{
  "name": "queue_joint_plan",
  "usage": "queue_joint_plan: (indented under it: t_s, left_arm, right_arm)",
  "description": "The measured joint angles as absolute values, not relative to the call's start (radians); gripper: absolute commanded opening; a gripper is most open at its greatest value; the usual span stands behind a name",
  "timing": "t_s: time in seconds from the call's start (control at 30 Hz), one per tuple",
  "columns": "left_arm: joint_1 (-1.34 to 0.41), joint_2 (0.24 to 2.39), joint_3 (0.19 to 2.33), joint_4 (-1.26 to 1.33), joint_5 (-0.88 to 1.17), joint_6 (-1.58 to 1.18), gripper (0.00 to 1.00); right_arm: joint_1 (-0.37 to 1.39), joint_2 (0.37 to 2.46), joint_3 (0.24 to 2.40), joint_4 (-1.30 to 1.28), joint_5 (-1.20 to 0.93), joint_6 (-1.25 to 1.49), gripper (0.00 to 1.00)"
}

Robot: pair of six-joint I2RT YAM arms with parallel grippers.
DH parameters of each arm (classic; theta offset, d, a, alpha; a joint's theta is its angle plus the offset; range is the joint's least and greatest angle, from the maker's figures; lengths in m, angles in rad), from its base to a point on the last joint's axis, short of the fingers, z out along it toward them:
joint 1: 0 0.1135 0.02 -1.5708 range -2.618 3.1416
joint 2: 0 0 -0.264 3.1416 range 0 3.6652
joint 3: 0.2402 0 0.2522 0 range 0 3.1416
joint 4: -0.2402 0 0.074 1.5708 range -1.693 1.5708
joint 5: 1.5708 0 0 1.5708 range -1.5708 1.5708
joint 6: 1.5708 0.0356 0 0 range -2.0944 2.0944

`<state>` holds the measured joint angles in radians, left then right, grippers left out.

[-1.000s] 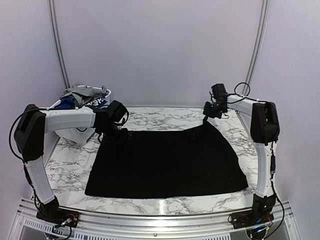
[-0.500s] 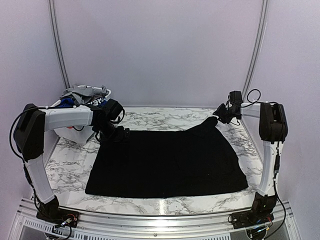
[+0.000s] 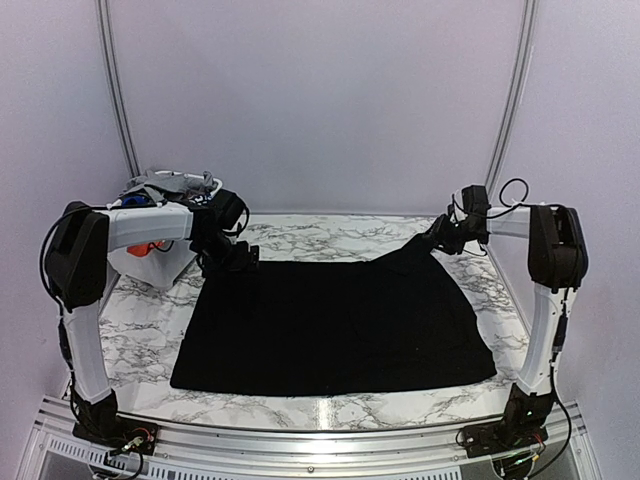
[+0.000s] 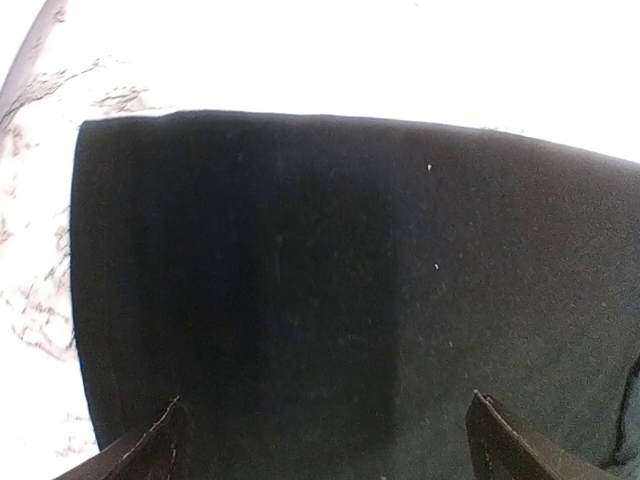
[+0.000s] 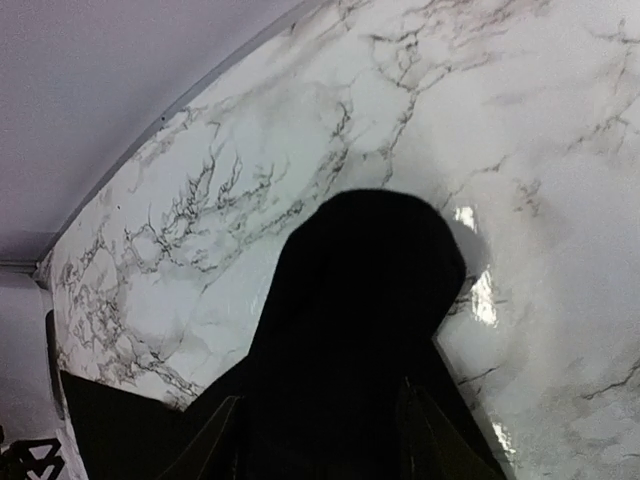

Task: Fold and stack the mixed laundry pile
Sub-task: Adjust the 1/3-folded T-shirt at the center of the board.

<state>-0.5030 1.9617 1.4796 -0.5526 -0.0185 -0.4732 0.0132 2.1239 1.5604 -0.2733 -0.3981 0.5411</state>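
A large black garment lies spread flat on the marble table. My left gripper hovers open over its far-left corner, and the left wrist view shows black cloth under the gripper with the fingertips wide apart. My right gripper is at the far-right corner. Its jaws stand apart, and the rounded corner of the cloth lies between them and pokes out ahead of the gripper. The remaining laundry pile, grey with blue and orange-red pieces, sits heaped in the basket.
A white plastic basket stands at the far-left corner of the table, right behind my left arm. The back wall runs close behind both grippers. A metal rail borders the near edge.
My right gripper moved right and slightly toward the near edge, and its jaws went from shut to apart. The raised far-right corner of the garment stayed at about the same height. The left gripper shifted slightly back.
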Motion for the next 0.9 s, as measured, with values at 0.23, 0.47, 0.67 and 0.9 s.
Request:
queue_joint_plan:
  t_s: [0.23, 0.47, 0.67, 0.9]
  left_arm:
    - [-0.497, 2.046, 1.515, -0.554, -0.009, -0.44, 0.99]
    - [-0.487, 2.054, 1.458, -0.55, -0.012, -0.446, 0.99]
    - [-0.47, 2.013, 1.386, -0.538, -0.024, -0.455, 0.98]
    - [-0.467, 2.013, 1.404, -0.55, -0.01, -0.448, 0.98]
  right_arm:
    - [0.037, 2.131, 1.442, -0.292, -0.469, 0.541, 0.54]
    - [0.013, 2.038, 1.311, -0.27, -0.445, 0.553, 0.6]
    - [-0.041, 1.948, 1.209, -0.289, -0.418, 0.533, 0.53]
    - [-0.008, 1.953, 1.319, -0.353, -0.425, 0.464, 0.45]
